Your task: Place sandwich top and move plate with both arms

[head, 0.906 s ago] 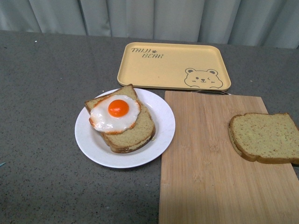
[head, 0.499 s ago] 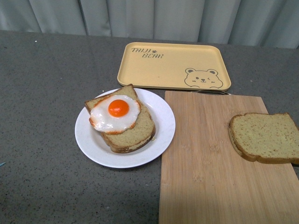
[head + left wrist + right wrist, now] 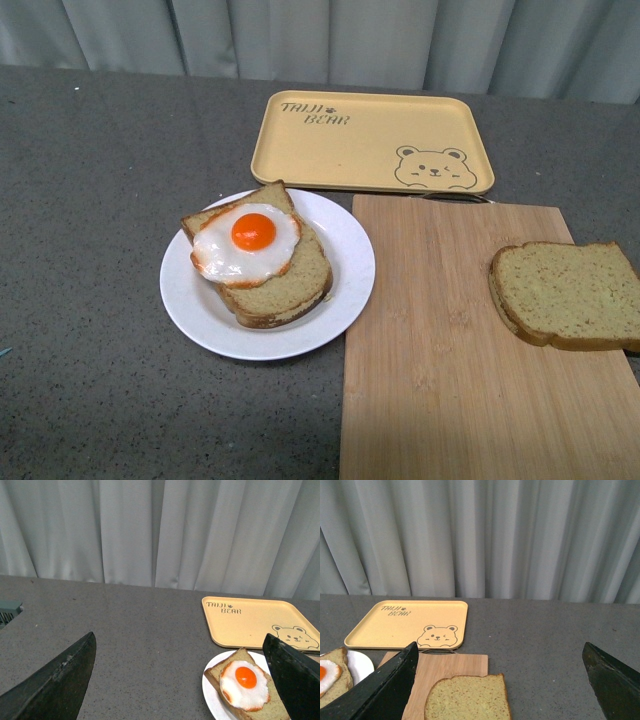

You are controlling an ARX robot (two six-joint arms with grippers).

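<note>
Looks like step one here: the top slice isn't on yet, and neither arm shows in the front view. The whole thing sits on a grey table (image 3: 90,180). The wooden cutting board (image 3: 440,380) fills the right side. Behind it is the yellow bear tray (image 3: 340,150), with nothing on it. The plate (image 3: 186,292) is left of the board, with its rim right at the board's edge. I can't tell if it overlaps.

The sandwich top (image 3: 568,293) lies flat at the board's far right end, well apart from the plate. On the plate there's the lower bread slice (image 3: 290,290) with a fried egg (image 3: 253,233) on it, set a bit off-centre toward the back left.

Both hands are empty. The left gripper (image 3: 178,636) is spread wide above the table, off to the plate's left. The right gripper (image 3: 500,644) is just as wide, up above the board's end with the bare slice below it.

My guess is the right arm goes next: drop onto the slice, pinch it by the crust, then carry it left across the board to the egg. Nothing blocks that path. The awkward bits are getting fingers under a slice lying flat on wood, and the domed, off-centre egg, which could let the top slide. The tray is also close behind the plate, which matters for the two-arm move.
</note>
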